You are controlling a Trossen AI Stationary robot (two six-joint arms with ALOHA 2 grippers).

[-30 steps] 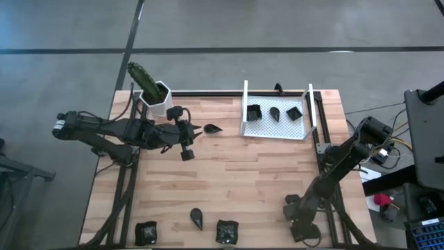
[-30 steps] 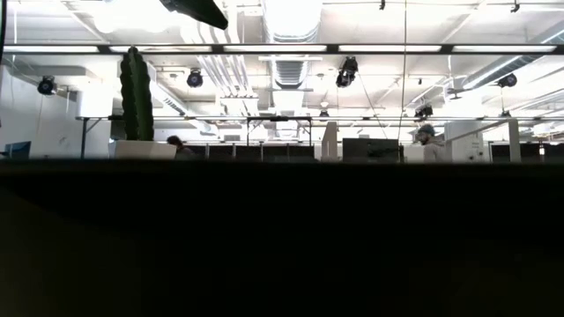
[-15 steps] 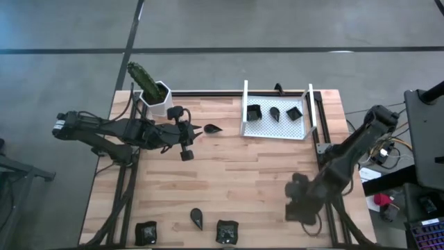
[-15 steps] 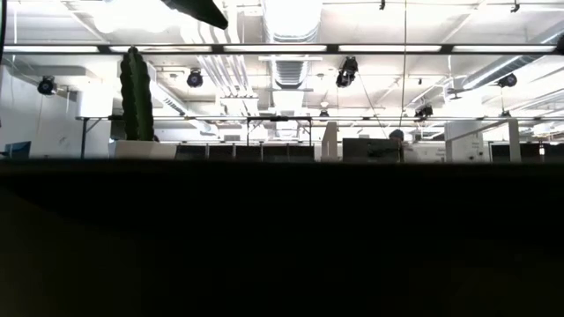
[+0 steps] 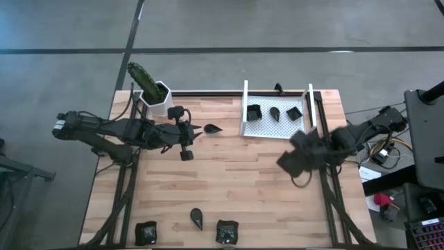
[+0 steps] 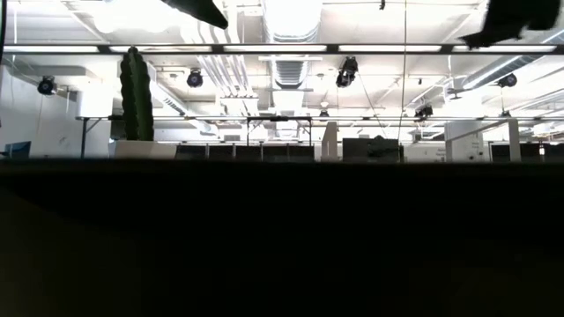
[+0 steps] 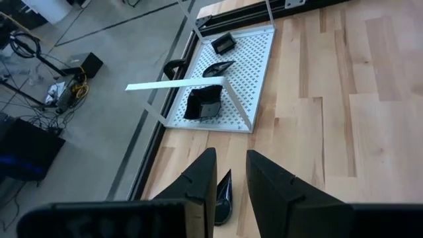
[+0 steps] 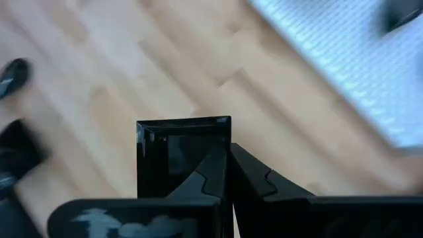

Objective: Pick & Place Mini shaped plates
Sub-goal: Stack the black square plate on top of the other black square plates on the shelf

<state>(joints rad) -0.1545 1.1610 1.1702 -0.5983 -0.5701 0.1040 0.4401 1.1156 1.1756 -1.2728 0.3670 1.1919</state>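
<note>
Right wrist view: claw (image 8: 228, 162) gripping square plate (image 8: 178, 155)

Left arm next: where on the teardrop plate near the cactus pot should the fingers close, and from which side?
Grip the teardrop plate across its narrow width, coming from above. It lies flat on the table, its point toward the tray, and the left gripper hangs part open well above it, as the left wrist view shows.

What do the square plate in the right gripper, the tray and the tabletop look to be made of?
Square plate, pinched in the right gripper: likely glazed ceramic or glass; black, glossy, reflecting light. Tray: white perforated sheet, probably painted metal; regular holes, thin upright walls. Tabletop: pale wood, matte; butcher-block strips with grain.
</note>
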